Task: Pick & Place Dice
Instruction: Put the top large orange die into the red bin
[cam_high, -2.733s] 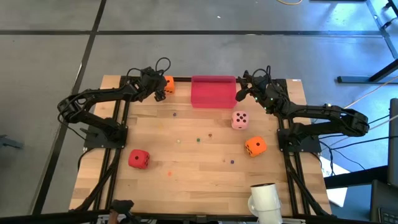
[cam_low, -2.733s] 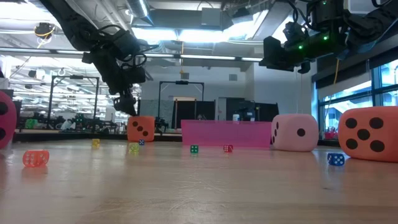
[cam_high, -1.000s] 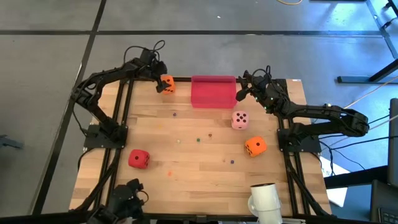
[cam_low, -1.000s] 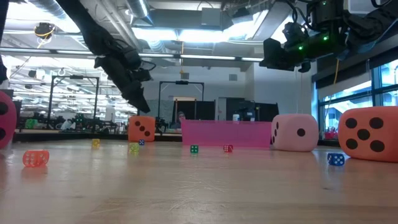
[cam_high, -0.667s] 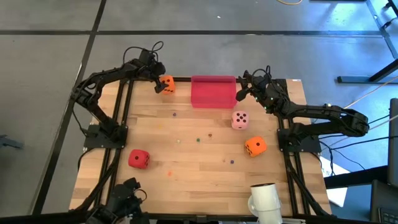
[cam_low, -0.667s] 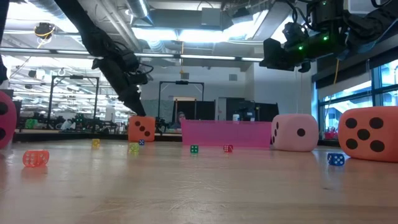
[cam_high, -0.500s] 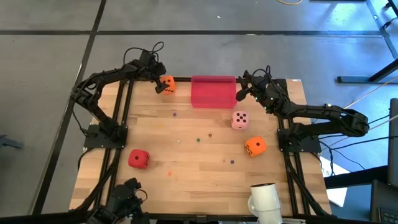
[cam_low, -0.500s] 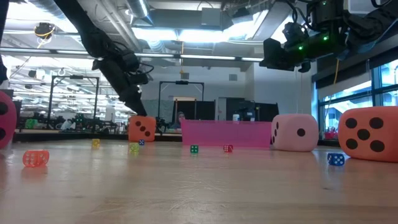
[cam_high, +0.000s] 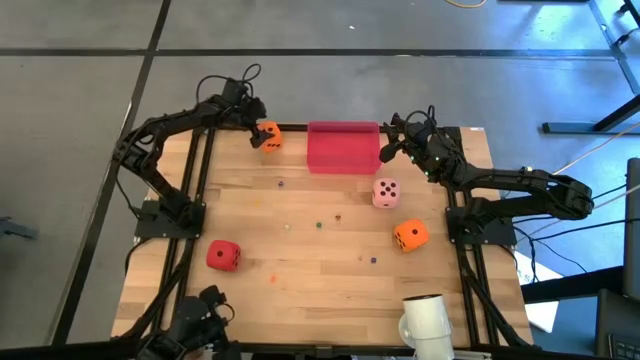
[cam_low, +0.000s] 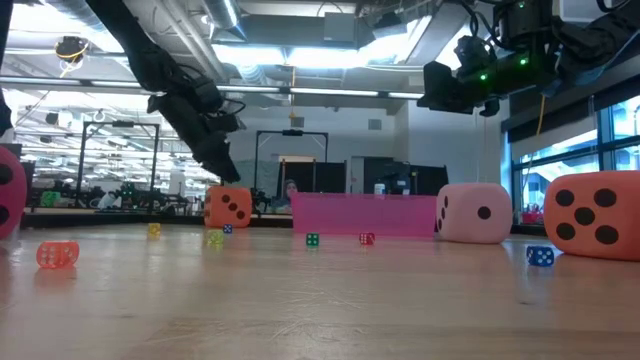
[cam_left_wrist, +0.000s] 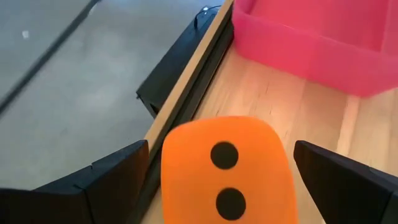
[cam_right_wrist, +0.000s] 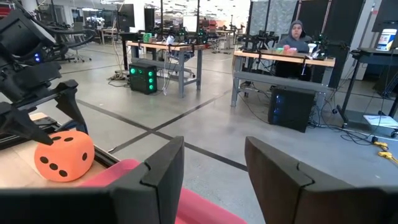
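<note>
Orange foam-looking die (cam_high: 268, 135) sits at the surface's (cam_high: 300, 260) eleven o'clock corner, framed by the left claw (cam_left_wrist: 221, 186), spread wide. Likely light and squashy; pinch opposite flat faces. Right claw (cam_right_wrist: 214, 168) hovers part-spread, empty, at one o'clock.

Left arm repositioned at far-left die
left gripper (cam_high: 254, 132) swung outward, now straddling the orange die (cam_high: 268, 135), fingers spread wide
</note>
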